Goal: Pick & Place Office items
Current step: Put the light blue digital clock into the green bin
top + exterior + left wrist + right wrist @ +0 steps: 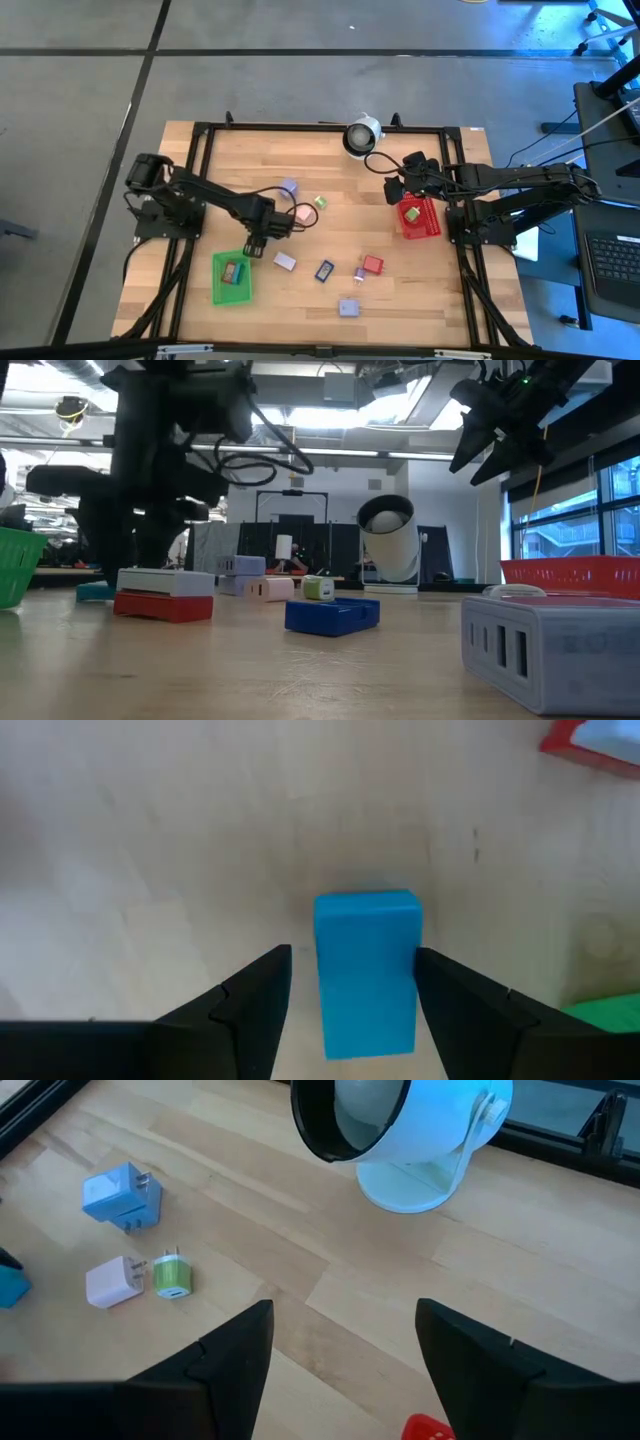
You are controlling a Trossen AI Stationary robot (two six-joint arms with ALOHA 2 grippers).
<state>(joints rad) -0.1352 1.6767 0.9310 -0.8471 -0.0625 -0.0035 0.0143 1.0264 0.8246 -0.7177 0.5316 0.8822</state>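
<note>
A small blue block (366, 970) lies flat on the wooden table. My left gripper (353, 960) points down over it, open, one finger on each side of it; in the high view the gripper (256, 240) hides the block. Other office items lie scattered: lavender (289, 187), light green (320, 201), pink (303, 213), dark blue (325, 271), red (373, 265). My right gripper (393, 190) hangs open above the table at the red bin's far left corner, with nothing between its fingers (250, 1340).
A green bin (218, 285) with small pieces in it lies near the left gripper, toward the near edge. The red bin (428, 222) sits at the right. A round white-and-black device (362, 133) stands at the far edge. A black frame borders the table.
</note>
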